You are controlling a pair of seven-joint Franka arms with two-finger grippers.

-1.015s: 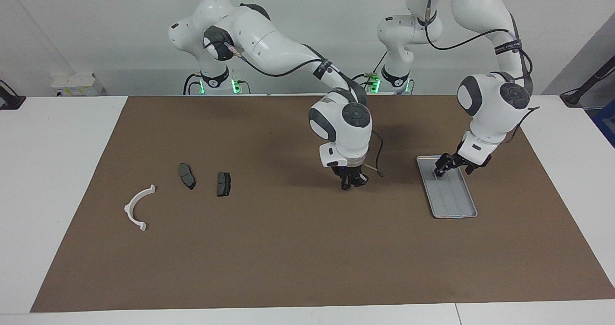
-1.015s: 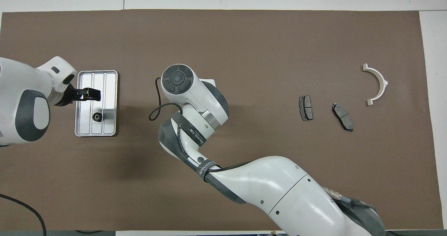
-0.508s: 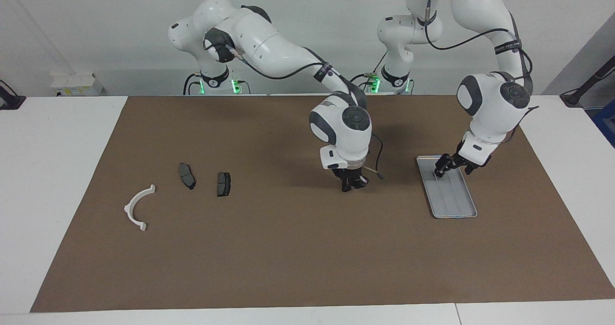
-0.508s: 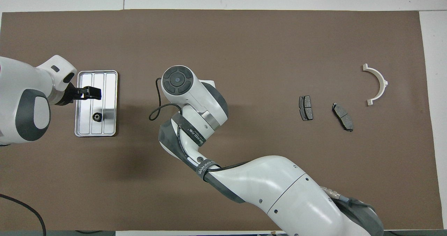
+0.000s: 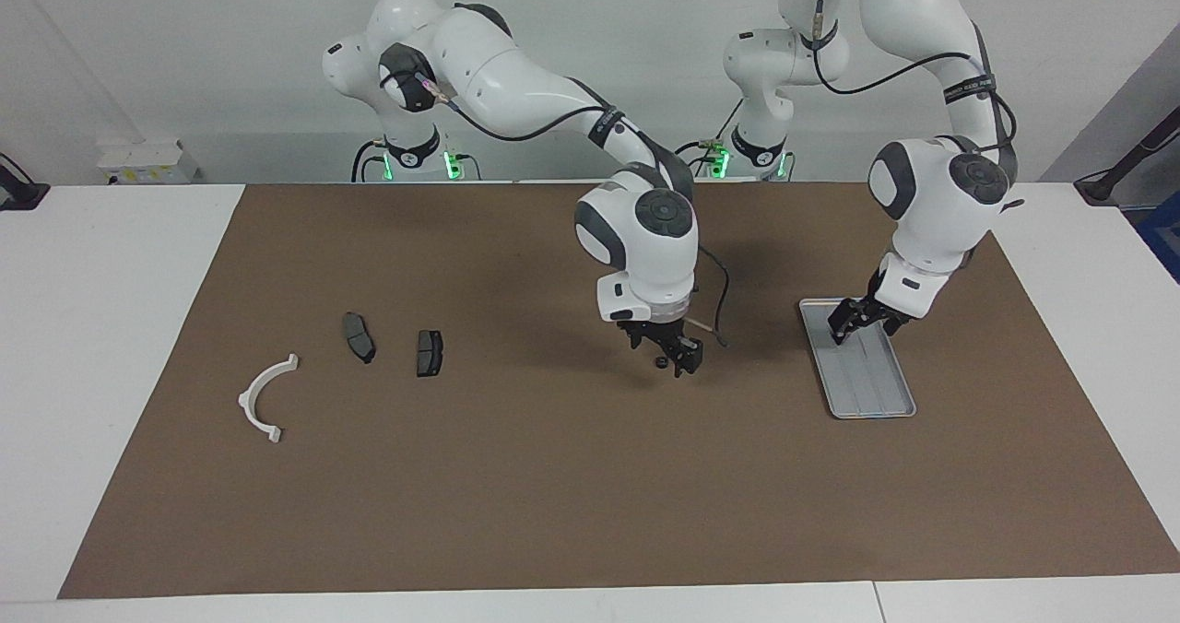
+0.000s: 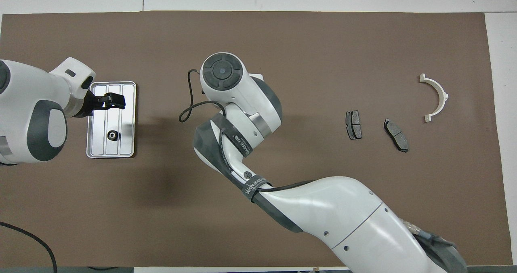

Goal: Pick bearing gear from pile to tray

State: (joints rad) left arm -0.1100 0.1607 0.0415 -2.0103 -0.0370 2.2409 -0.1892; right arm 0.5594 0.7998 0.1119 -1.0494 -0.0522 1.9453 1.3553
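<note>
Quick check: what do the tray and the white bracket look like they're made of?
Tray: probably metal, silver-grey with a bright sheen, pressed ridges and raised rim. White bracket: likely plastic, matte plain white with moulded-looking end tabs; painted metal can't be ruled out.

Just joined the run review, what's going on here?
Right gripper is low over mid-mat, open, a small black ring on the mat below its fingertips, not gripped. Left gripper hangs open and empty over the tray, where another ring already lies. Dark pads and white bracket lie toward the right arm's end.
</note>
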